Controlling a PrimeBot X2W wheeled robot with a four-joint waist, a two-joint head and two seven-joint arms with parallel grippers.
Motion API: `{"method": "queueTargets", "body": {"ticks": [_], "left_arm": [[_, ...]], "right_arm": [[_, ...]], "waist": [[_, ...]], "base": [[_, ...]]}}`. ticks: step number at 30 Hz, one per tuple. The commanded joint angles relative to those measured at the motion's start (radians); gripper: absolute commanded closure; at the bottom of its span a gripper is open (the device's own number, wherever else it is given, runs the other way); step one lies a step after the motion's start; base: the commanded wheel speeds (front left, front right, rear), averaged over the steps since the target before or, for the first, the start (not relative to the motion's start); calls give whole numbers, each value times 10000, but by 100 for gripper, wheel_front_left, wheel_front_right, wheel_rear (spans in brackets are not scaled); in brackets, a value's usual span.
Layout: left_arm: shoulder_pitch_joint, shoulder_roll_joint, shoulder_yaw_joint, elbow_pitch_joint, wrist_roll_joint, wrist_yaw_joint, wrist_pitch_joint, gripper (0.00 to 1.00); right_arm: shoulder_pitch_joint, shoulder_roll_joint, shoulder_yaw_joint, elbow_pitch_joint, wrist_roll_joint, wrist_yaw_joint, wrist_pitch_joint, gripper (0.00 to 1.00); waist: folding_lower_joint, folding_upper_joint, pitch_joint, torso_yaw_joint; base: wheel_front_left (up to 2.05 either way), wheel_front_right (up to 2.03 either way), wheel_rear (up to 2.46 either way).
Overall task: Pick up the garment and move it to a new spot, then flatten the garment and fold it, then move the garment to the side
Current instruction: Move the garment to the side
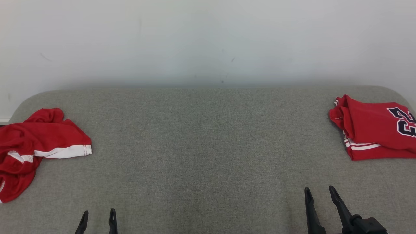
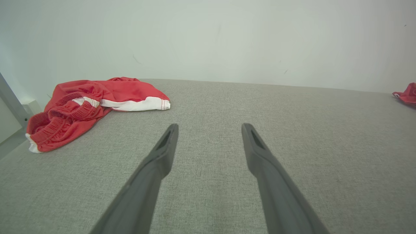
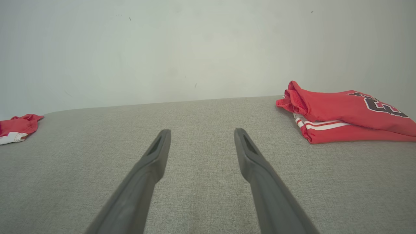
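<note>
Left pincer (image 1: 99, 211) and right pincer (image 1: 319, 188) both stand wide open with nothing between their long, dark, tapering fingers, which point up the head view from its bottom edge, the left low at the left, the right reaching further up at the right. Beneath them lies the desk (image 1: 208, 139), covered in a grey, coarse-woven cloth with rounded far corners, set against a plain pale wall (image 1: 208, 39) with a few small dark marks. The crumpled garment (image 1: 35, 143), red and soft with a broad white band along one hem, lies in a loose heap at the desk's left edge, well apart from the left pincer, ahead of it and off to its left. At the far right sits the folded jersey (image 1: 367, 130), a neat red stack with thin white stripes and dark, white-edged numerals, ahead and to the right of the right pincer. The left wrist view looks along the left pincer (image 2: 210, 126), showing its fingers smooth and blurred, and brings out the crumpled garment (image 2: 97, 104) more closely: a ribbed, gathered waistband at its near end, which the head view does not make clear, with a sliver of the folded jersey (image 2: 406, 94) at the right border. The right wrist view, past the right pincer (image 3: 202, 130), shows the folded jersey (image 3: 341, 113) side-on in layers, and the crumpled garment (image 3: 18, 128) small at the far left.
</note>
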Motion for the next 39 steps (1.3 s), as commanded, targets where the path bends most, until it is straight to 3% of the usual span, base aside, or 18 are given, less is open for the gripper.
{"method": "queueTargets", "body": {"ticks": [1,39], "left_arm": [[-58,-13,37,16,8,-27,-24,0],[-130,-13,215,98,82,-108,-24,0]], "right_arm": [[-67,28,13,5,67,6,-6,0],[-51,28,100,-18,113,6,-6,0]], "waist": [[0,0,-1,-1],[0,0,42,-26]], "base": [[0,0,0],[0,0,0]]}}
